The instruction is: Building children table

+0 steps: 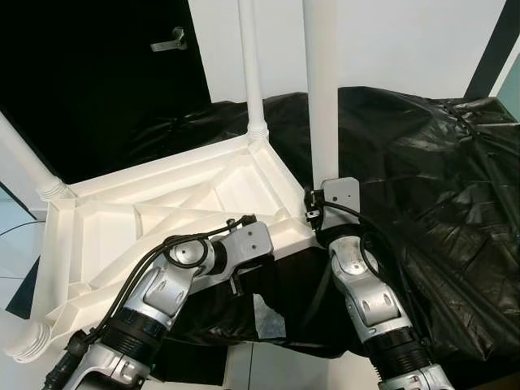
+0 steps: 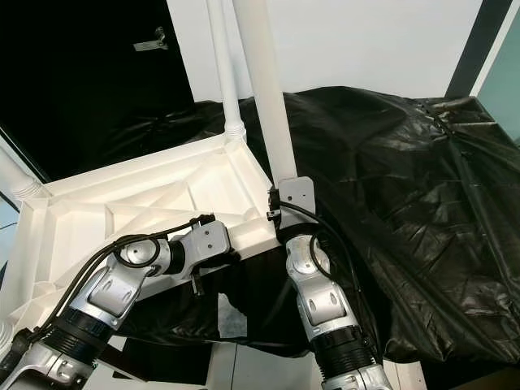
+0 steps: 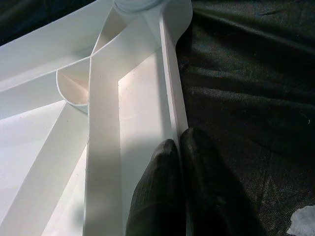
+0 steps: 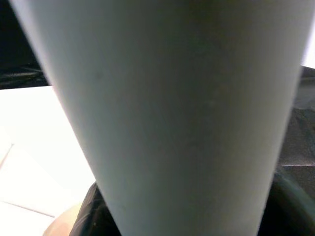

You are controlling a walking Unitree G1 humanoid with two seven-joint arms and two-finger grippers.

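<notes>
A white plastic tabletop (image 1: 162,219) lies upside down across the lower left and centre of the head views, its ribbed underside facing up, resting on a crumpled black plastic sheet (image 1: 422,179) that covers the whole right side of the frame. One white leg (image 1: 252,73) stands upright in the far corner socket at upper centre, another leg (image 1: 28,162) slants out of the corner at the left edge, and a stub end (image 1: 28,341) shows at the lower left corner. Behind, at upper left, is a dark door with a metal handle (image 1: 169,41); a white wall fills the upper right. A torn gap (image 1: 264,317) in the sheet shows pale below the tabletop's near edge. The thick near leg (image 1: 322,89) rises at centre and hides the sheet behind it; the right gripper (image 1: 329,199) sits at its base, by the tabletop's near right corner. The right wrist view shows this leg (image 4: 182,113) very close, with dark finger shapes at either side; whether they clamp it cannot be told. The left gripper (image 3: 179,196) reaches to the near rim, and its wrist view shows what the head views hide: two black fingers (image 3: 155,196) pinching the thin rim wall (image 3: 172,103) between them.
</notes>
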